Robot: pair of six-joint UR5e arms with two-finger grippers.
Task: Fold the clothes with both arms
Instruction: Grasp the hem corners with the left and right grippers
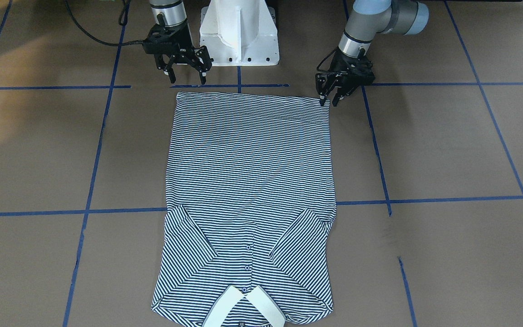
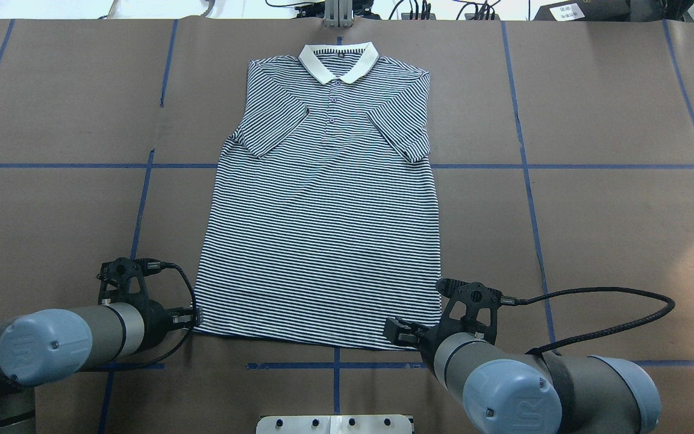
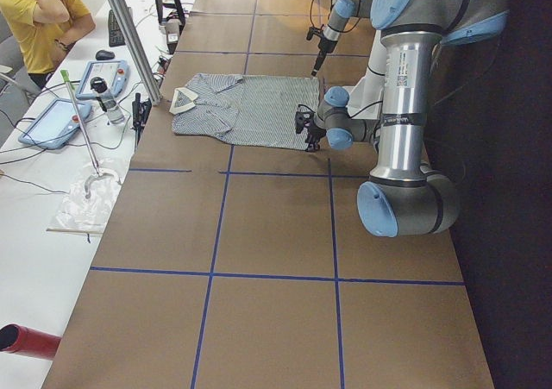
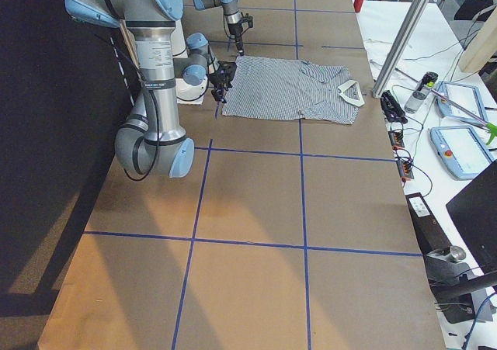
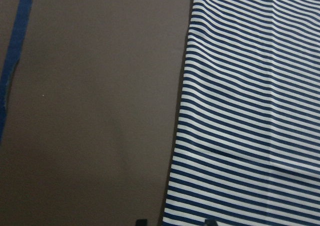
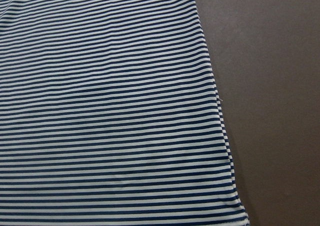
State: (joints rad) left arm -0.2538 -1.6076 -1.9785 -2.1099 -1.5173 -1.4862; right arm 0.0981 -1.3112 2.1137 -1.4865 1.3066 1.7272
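Now, with the polo shirt (image 1: 250, 181) flat mid-frame on the table (image 1: 447, 150), hem uppermost, the left pincer (image 1: 329, 101) at its upper-right corner and the right pincer (image 1: 187, 78) above its upper-left both gape apart, so each should pinch both layers evenly.

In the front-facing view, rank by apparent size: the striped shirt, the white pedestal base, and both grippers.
Largest: striped shirt.
Then: white pedestal base.
Smallest: left gripper and right gripper, too alike to rank.

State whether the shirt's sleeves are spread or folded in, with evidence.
Folded in: both sleeves lie diagonally over the chest of the shirt, inside its outline.
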